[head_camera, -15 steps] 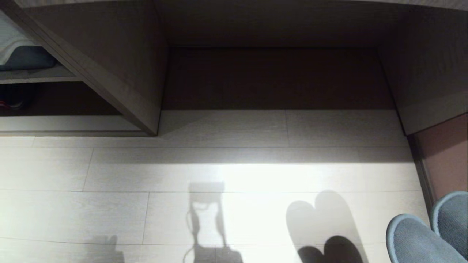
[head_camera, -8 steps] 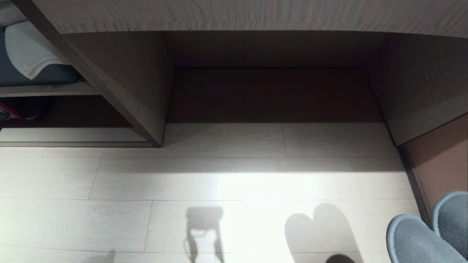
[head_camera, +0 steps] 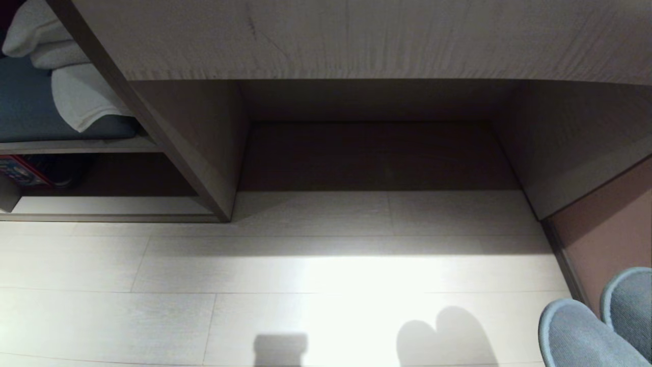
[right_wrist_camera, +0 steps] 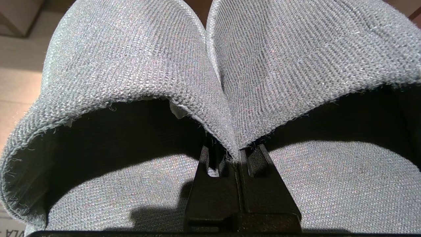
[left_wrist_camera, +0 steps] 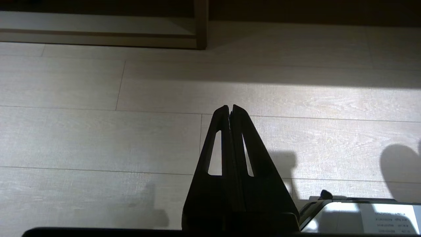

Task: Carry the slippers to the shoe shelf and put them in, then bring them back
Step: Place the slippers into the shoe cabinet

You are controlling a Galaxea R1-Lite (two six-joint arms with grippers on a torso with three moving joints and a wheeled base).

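Observation:
The two grey-blue fabric slippers hang side by side at the lower right of the head view, above the floor. In the right wrist view my right gripper is shut on the slippers, pinching the inner edges of both uppers together. The shoe shelf is the low open compartment at the far left, beside a slanted divider. My left gripper is shut and empty, hanging over the pale floor; the shoe shelf's bottom board lies far ahead of it.
A wide dark recess under a pale wood top fills the middle. Above the shelf is a blue cushion with a white towel. A red printed box sits in the shelf. A pinkish wall stands at right.
The whole head view has tilted upward: furniture and floor slid down the picture and the shadows dropped to the bottom edge. The slippers stay at the same spot in the picture, still gripped.

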